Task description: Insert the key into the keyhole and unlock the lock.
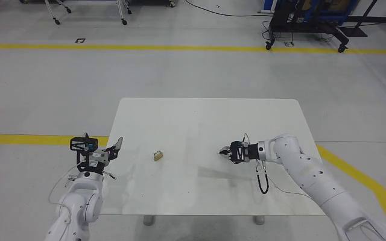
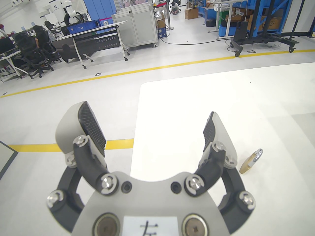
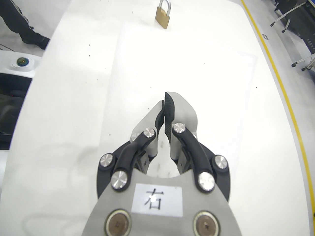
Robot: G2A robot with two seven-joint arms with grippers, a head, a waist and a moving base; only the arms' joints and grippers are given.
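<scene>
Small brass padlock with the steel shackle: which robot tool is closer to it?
Left. The left tool hovers over the table's left edge, nearer to the small brass padlock; the right tool is farther off on its opposite side.

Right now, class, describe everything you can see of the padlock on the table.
The padlock is small, with a brass-coloured body and a silvery shackle that looks closed. It rests on the white table, between the left gripper and the right gripper, nearer the left, touching neither; only the tabletop touches it.
</scene>
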